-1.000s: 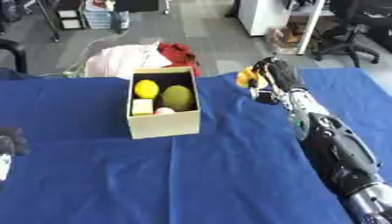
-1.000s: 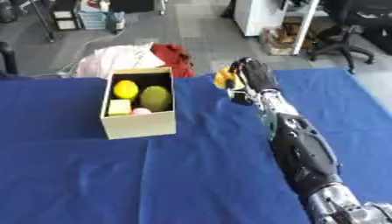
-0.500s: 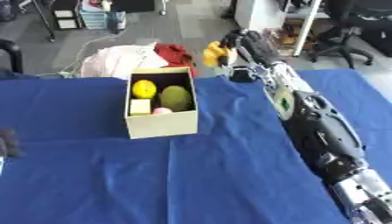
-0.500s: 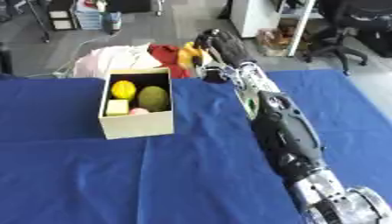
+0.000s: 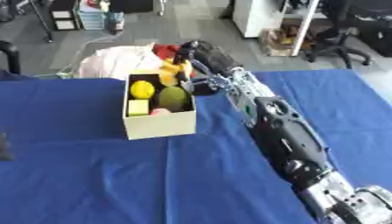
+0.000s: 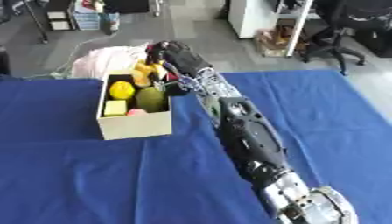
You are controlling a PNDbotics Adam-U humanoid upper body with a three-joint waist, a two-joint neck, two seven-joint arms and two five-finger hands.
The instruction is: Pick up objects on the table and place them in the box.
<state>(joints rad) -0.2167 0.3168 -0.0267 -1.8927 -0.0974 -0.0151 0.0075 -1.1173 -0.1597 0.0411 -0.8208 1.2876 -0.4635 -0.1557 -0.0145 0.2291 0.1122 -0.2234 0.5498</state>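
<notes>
In the upper middle of the frame, the right hand [image 5: 201, 54], fingers curled on a yellow object [image 5: 171, 70], hangs over the back right corner of the open box [image 5: 159, 124]

txt: none legible | labels/brands/nos.: none | signs: none
</notes>
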